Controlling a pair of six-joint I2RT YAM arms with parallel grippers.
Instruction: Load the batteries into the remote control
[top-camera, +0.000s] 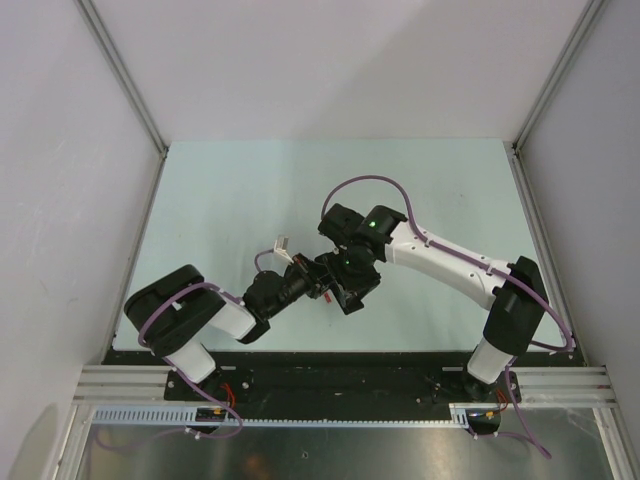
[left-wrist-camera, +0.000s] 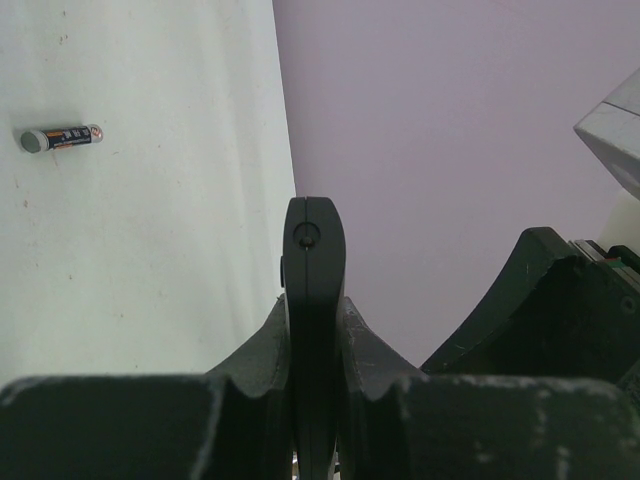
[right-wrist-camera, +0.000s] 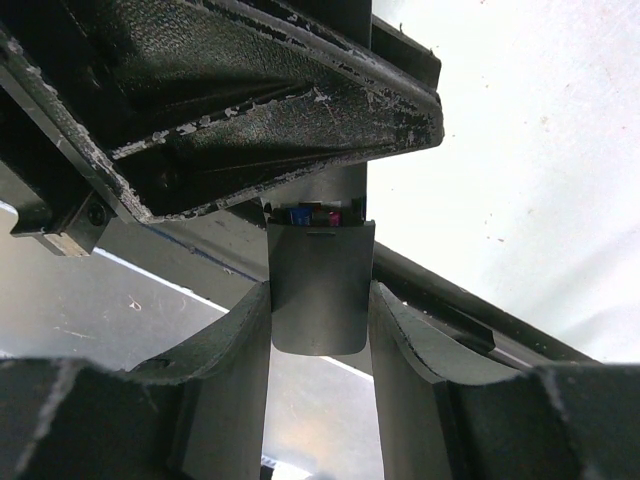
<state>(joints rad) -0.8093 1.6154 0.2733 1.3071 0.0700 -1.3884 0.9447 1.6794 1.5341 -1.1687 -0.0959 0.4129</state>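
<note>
Over pale table (top-camera: 230, 200): left hand (left-wrist-camera: 315, 305) tight on remote control (left-wrist-camera: 315, 240), right hand (right-wrist-camera: 320, 300) seemingly likewise.

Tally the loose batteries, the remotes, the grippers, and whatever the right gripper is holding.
Loose battery on the table: 1
Remote control, in the left gripper: 1
Grey flat panel, in the right gripper: 1
Grippers: 2
Total: 5

The worktop (top-camera: 230, 190) middle is blocked by the left arm (top-camera: 215, 318) and right arm (top-camera: 445, 260), jaws clamped on the remote control (left-wrist-camera: 315, 300). Elsewhere it is open, save one battery (left-wrist-camera: 60, 138).
</note>
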